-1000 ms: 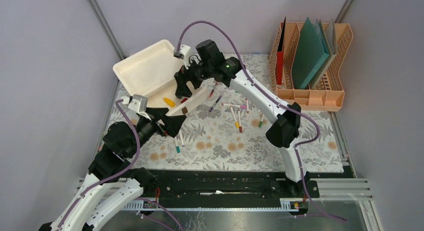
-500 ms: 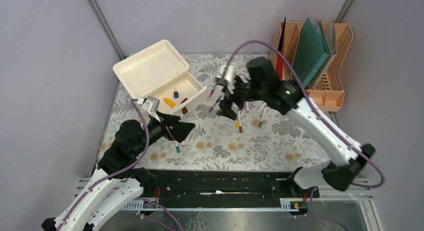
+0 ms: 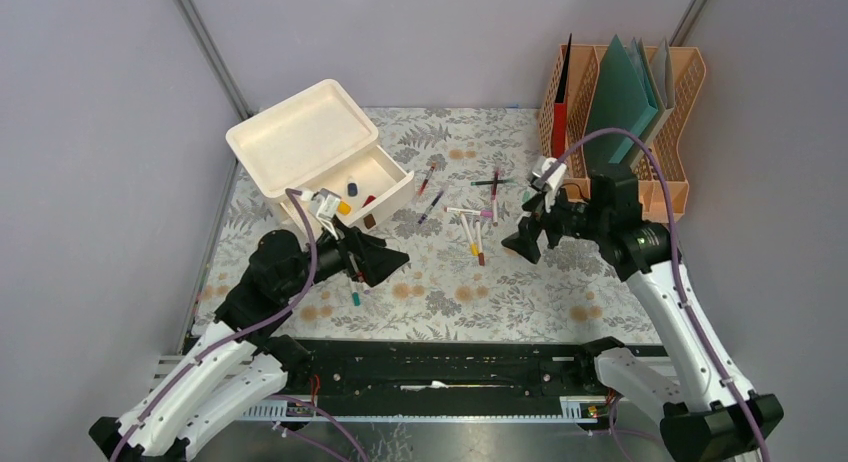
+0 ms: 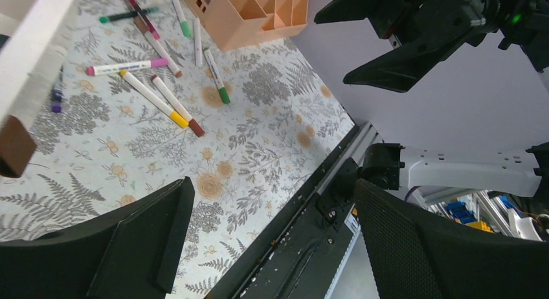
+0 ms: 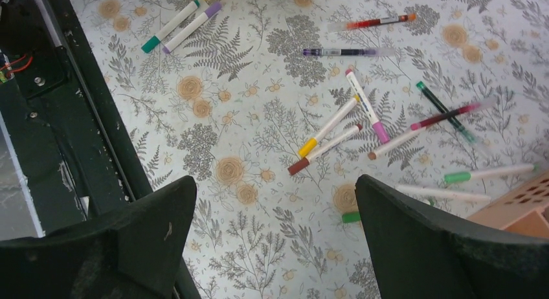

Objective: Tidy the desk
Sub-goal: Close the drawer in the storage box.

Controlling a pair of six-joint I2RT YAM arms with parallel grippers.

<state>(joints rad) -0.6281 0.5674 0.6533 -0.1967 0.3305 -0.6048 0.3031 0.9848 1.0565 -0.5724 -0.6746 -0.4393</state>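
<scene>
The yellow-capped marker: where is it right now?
In the top view the yellow-capped marker lies near the middle of the desk, beside a brown-capped marker and just below a pink-capped marker, left of the right gripper.

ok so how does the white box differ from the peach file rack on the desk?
Colour: the white box is cream-white, the file rack peach.
Walls: the box's are solid, the rack's open lattice.
Contents: the box's open drawer holds a few small items, while the rack holds upright folders.
Place: the box is back left, the rack back right.
Both sit at the back of the desk.
</scene>
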